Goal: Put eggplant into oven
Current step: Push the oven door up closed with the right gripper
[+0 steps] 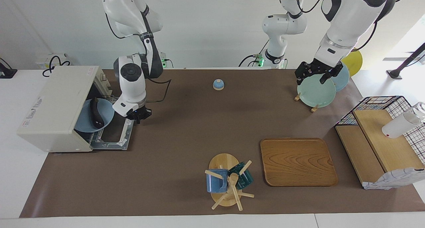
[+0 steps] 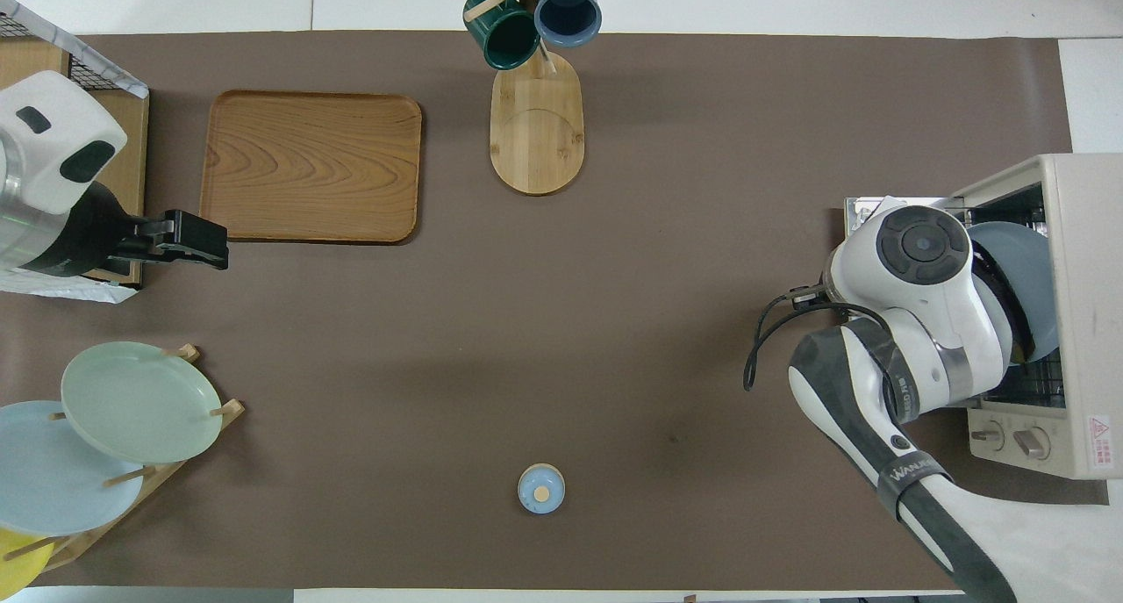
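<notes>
The cream-white oven [image 1: 49, 108] stands at the right arm's end of the table, its door [image 1: 114, 136] dropped open. A blue plate [image 1: 93, 116] rests in the oven's mouth, part of it sticking out. The dark eggplant [image 1: 96, 113] lies on that plate. My right gripper [image 1: 141, 116] hangs just above the open door's edge, beside the plate and apart from the eggplant. My left gripper [image 1: 313, 77] is open and empty between the plate rack and the wooden tray; it also shows in the overhead view [image 2: 197, 239]. In the overhead view my right arm hides part of the eggplant; the oven [image 2: 1066, 313] and plate [image 2: 1022, 261] show.
A pale green plate [image 1: 315, 92] and others stand in a rack at the left arm's end. A small blue bell [image 1: 218, 84] sits near the robots. A wooden tray [image 1: 297, 161], a mug tree [image 1: 229, 181] and a wire-sided shelf [image 1: 382, 138] lie farther out.
</notes>
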You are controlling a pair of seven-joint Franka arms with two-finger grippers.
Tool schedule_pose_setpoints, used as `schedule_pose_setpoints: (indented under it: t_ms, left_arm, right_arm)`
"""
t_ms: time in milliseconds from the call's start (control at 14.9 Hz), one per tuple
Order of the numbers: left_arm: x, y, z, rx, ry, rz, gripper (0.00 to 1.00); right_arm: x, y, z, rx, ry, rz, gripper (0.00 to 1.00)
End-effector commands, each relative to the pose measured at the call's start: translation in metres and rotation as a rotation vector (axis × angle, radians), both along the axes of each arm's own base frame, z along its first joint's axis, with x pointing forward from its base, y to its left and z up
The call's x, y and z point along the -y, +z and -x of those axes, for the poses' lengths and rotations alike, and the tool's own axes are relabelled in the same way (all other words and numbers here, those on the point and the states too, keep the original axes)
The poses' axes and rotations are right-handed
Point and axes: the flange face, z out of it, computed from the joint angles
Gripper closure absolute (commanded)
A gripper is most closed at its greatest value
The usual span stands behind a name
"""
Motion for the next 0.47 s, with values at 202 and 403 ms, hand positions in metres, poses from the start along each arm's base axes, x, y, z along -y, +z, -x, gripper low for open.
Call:
schedule_pose_setpoints:
  t_ms: [202,403]
  left_arm:
    - [-0.004,0.001,0.002,0.000,0.002,0.001,0.00]
    - [-0.004,0.001,0.002,0.000,0.002,0.001,0.00]
  right_arm:
    - [0.010,-0.014,0.008,-0.008,-0.001,0.017,1.00]
    - [0.023,-0.015,0.007,-0.010,-0.003,0.025,1.00]
